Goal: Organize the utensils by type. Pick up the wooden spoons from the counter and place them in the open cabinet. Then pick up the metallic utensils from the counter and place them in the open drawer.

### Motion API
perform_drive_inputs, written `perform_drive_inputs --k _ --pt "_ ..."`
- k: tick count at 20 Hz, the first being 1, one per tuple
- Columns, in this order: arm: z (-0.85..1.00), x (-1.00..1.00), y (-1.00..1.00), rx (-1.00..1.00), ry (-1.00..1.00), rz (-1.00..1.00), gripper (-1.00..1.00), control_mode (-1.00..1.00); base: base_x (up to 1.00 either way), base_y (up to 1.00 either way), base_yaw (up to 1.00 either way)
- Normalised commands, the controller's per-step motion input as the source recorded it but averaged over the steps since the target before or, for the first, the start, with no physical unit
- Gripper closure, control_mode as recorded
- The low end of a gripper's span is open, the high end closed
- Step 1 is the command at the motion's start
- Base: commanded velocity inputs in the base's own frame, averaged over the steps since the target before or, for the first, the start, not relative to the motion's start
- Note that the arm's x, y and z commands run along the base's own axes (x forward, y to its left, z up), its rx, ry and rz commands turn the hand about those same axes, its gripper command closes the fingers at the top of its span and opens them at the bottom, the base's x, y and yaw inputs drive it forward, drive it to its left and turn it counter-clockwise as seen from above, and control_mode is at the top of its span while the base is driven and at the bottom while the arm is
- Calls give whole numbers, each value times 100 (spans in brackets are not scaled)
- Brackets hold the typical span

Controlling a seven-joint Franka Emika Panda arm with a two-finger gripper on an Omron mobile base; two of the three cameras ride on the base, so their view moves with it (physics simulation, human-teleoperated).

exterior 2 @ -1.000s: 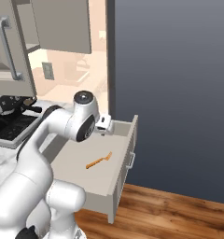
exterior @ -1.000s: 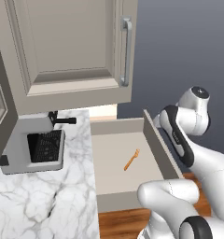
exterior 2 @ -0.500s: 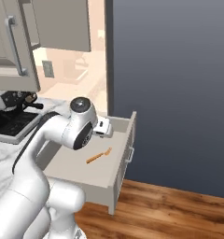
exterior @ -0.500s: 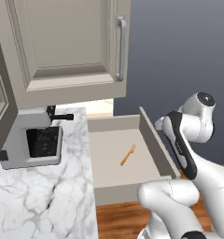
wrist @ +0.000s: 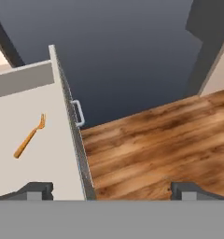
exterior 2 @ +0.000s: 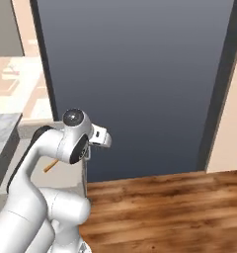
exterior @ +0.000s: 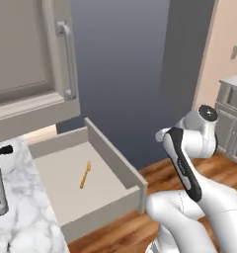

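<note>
Copper fork lies alone on the flat bottom of the open drawer, prongs toward the back wall, clear of every side; the hand view shows it the same way, well left of the drawer's front panel and its small steel handle. What has changed over the last second is the viewpoint: the whole picture has swung to the right, so the marble desk and the wall cabinet have slid toward the left edge, and dark wall and wood floor now take up much of each view. That reads as the base turning or driving, not the fork moving. The gripper hangs beyond the drawer front over the floor, its fingers spread wide with nothing between them. My judgement: this fork is delivered, and the robot is heading off for whatever remains.
</note>
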Motion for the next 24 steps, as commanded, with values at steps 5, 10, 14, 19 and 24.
perform_drive_inputs --k 5,10,14,19,24 --pt "0 0 0 0 0 0 -100 100 6 -47 -76" --pt "0 0 0 0 0 0 -100 100 4 -52 -75" --pt "0 0 0 0 0 0 -100 100 5 -52 -74" --pt "0 0 0 0 0 0 -100 100 9 -61 -65" --pt "0 0 0 0 0 0 -100 100 8 -70 -56"
